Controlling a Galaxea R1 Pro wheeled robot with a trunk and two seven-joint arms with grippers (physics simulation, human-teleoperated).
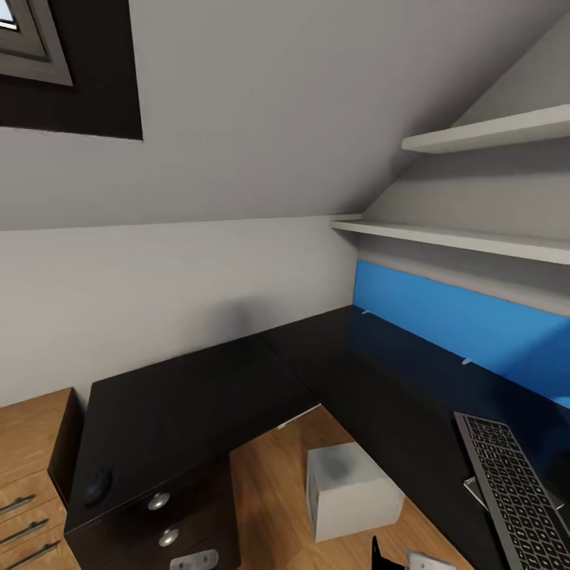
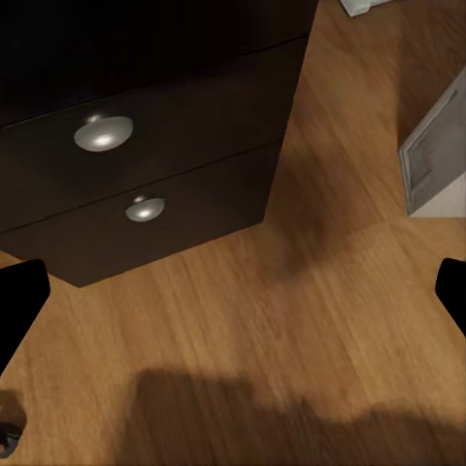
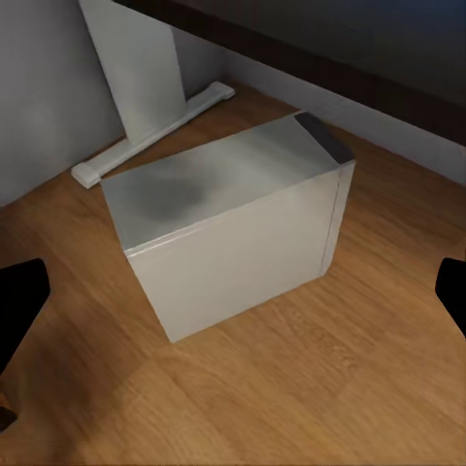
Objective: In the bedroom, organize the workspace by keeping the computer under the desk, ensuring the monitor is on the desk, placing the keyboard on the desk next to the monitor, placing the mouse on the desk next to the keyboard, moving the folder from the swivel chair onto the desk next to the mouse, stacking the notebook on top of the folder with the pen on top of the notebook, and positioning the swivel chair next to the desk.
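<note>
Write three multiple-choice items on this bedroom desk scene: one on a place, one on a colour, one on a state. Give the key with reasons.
1. Where does the pale grey-white box-shaped computer tower stand?
A. On the wooden floor in the desk's inner corner
B. On the glossy black L-shaped desk
C. On the upper white wall shelf

2. What colour is the desk's back panel?
A. Red
B. Bright blue
C. Green

3. How is the right claw?
A. Shut on the tower
B. Shut on a drawer knob
C. Open, holding nothing

Key: 1 A, the head view shows the tower on the floor boards beside the desk edge. 2 B, the panel behind the slim dark-keyed keyboard is blue. 3 C, the right wrist view shows its dark fingers wide apart at both edges, the tower beyond them.
</note>
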